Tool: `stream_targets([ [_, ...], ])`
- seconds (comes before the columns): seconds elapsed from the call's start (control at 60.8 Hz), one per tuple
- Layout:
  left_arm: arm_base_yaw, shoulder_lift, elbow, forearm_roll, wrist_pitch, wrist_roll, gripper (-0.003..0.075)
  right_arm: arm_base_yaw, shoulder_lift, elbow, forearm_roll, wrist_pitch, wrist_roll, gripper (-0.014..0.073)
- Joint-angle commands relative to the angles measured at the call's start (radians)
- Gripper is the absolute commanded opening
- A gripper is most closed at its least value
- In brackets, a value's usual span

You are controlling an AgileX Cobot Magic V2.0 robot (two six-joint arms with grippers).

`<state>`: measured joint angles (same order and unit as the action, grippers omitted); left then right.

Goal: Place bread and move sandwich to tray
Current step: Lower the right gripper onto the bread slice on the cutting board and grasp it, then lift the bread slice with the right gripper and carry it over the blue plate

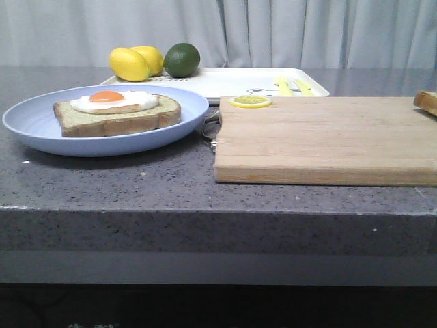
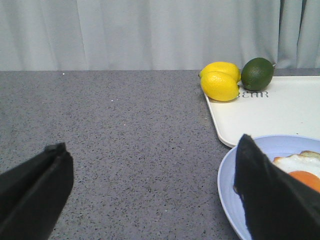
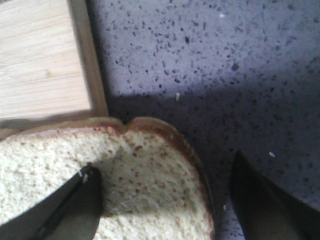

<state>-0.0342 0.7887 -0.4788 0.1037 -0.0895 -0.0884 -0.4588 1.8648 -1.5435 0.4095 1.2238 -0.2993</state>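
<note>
The sandwich (image 1: 117, 115), toast topped with a fried egg, lies on a pale blue plate (image 1: 34, 126) at the left. The white tray (image 1: 232, 80) lies behind it. The plain bread (image 1: 427, 101) shows at the far right edge of the wooden cutting board (image 1: 321, 137). Neither gripper shows in the front view. My right gripper (image 3: 165, 167) is open low over the bread (image 3: 45, 170), one finger over its face, the other beyond the crust. My left gripper (image 2: 150, 145) is open and empty over the counter, one finger (image 2: 270, 195) in front of the plate (image 2: 227, 185).
Two lemons (image 1: 135, 63) and a lime (image 1: 181, 59) sit at the tray's back left corner. Yellow cutlery (image 1: 293, 86) lies on the tray's right end. A lemon slice (image 1: 250, 101) lies at the board's back left corner. The counter's front edge is near.
</note>
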Motion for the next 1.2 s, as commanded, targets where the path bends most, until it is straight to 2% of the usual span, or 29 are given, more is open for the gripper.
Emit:
stream_targets([
  [0.0,0.003,-0.002,-0.036,-0.010,-0.086,-0.009,0.0638,-0.006,-0.035,-0.027,0.051,0.041,-0.015,0.0548],
  [0.263,0.003,-0.002,-0.036,-0.010,-0.086,-0.009,0.0638,-0.006,-0.010,-0.026,0.064,0.080,-0.022,0.0547],
  [0.346,0.003,-0.002,-0.036,-0.010,-0.086,-0.009,0.0638,-0.006,-0.010,-0.026,0.064,0.088,-0.022,0.0504],
  [0.477,0.003,-0.002,-0.036,-0.010,-0.086,-0.009,0.0638,-0.006,-0.010,-0.026,0.064,0.098,-0.022,0.0326],
  [0.592,0.003,-0.002,-0.036,-0.010,-0.086,-0.009,0.0638,-0.006,-0.011,-0.026,0.061,0.107,-0.022,0.0115],
  [0.757,0.003,-0.002,-0.036,-0.010,-0.086,-0.009,0.0638,-0.006,-0.028,-0.026,0.061,0.115,-0.022,-0.0054],
  [0.938,0.003,-0.002,-0.036,-0.010,-0.086,-0.009,0.0638,-0.006,-0.098,-0.026,0.063,0.115,-0.015,-0.0068],
  [1.069,0.003,-0.002,-0.036,-0.010,-0.086,-0.009,0.0638,-0.006,-0.171,-0.026,0.074,0.115,0.051,-0.0068],
  [1.185,0.003,-0.002,-0.036,-0.010,-0.086,-0.009,0.0638,-0.006,-0.237,-0.026,0.133,0.116,0.096,-0.0068],
])
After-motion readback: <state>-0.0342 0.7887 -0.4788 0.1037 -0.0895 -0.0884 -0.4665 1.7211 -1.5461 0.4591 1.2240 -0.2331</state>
